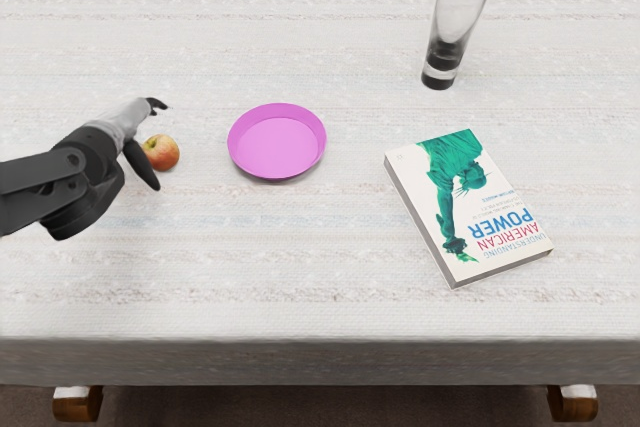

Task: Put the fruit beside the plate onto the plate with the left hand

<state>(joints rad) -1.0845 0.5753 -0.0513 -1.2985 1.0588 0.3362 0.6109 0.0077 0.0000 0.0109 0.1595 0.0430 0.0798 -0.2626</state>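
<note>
The left hand (112,150) reaches in from the 9 o'clock edge, its arm cut off there. Its fingers (143,169) are spread open on either side of the apple (161,152); whether they touch it is hard to make out. The apple rests on the desk (300,277) just beside the pink plate (277,141), at the plate's 9 o'clock. A book (467,205) lies at the plate's 4 o'clock. A tall glass vessel (455,17) stands at 1 o'clock, its top cropped.
</note>
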